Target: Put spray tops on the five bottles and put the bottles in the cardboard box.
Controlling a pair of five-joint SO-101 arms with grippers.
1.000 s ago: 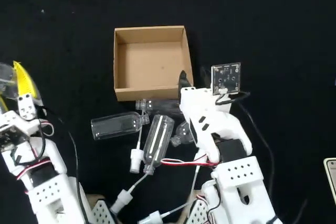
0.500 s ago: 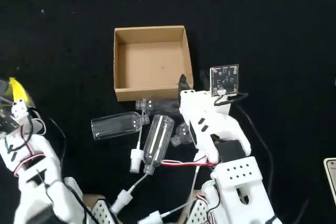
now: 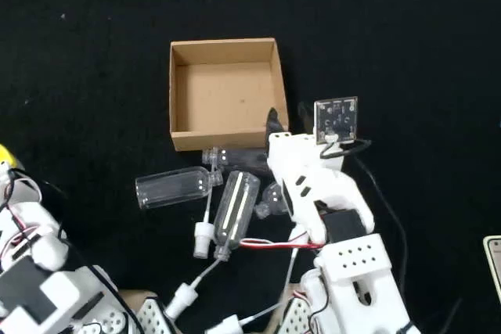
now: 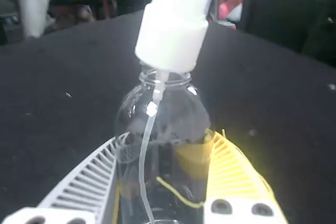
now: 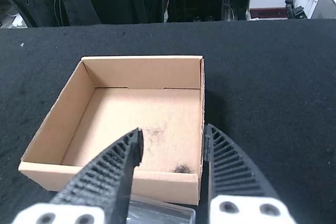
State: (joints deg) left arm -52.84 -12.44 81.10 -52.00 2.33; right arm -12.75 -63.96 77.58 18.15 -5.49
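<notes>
Smooth white spray top [image 4: 173, 35], perched askew on the clear, round-shouldered bottle [image 4: 157, 121] clamped in the ribbed left pincer [image 4: 165, 141] at the near left of the bench [image 3: 407, 52], is judged best squared and twisted down over its thin dip tube [image 4: 144, 153]; right pincer [image 5: 172, 132] hangs, jaws apart, by the matte cardboard box [image 5: 63, 103].

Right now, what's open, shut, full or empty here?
cardboard box: open, empty.
held bottle: spray top sits on its neck, tube inside.
left gripper: shut on held bottle.
right gripper: open.
lying bottles: no tops on.
</notes>
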